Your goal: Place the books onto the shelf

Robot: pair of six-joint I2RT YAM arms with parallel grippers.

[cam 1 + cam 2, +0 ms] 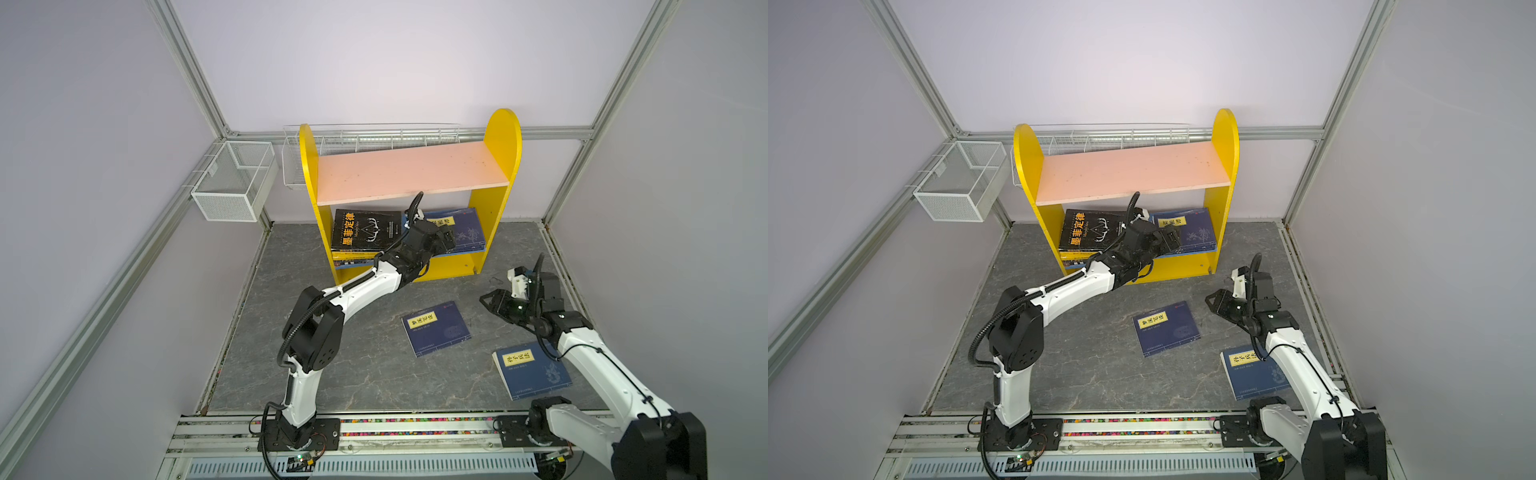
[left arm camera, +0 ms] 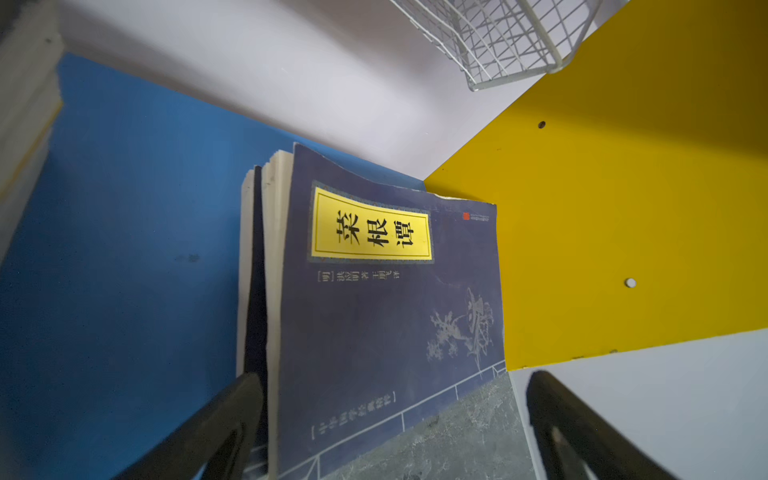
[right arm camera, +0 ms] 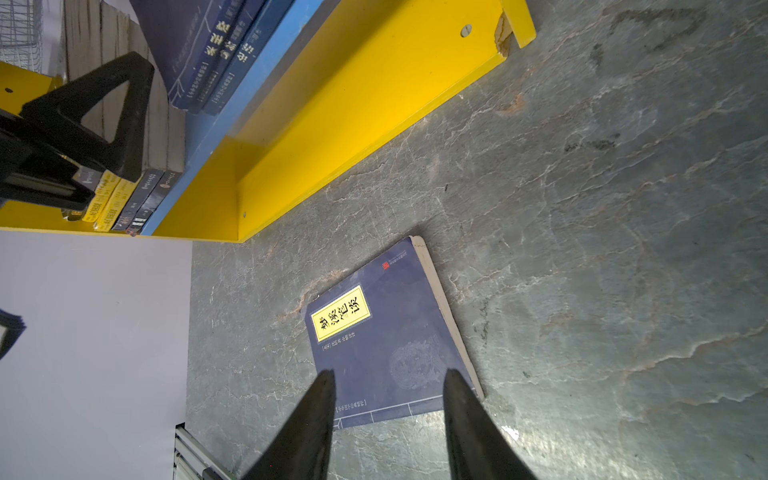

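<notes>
Left tool (image 2: 395, 376) released, jaws wide astride the navy book (image 2: 386, 324) on the shelf (image 2: 124, 249); back straight out, don't drag it. Right tool (image 3: 389, 372) open, empty.

— What sort of place is this?
— A robot test cell in a lab, not a home. Aluminium frame posts (image 1: 197, 83) hold plain pale wall panels (image 1: 374, 62), boxing in one small stage.
— And the floor?
— A stone-patterned mat (image 1: 353, 374) laid inside the frame. Along its front edge a metal rail (image 1: 415, 428) carries two white-and-black robot arms, the left arm (image 1: 365, 293) and the right arm (image 1: 602, 370), with a slotted cable duct (image 1: 374, 465) below.
— Any furniture?
— Only a small, brightly coloured bookshelf (image 1: 503, 137) and two white wire baskets hung on the frame.
</notes>
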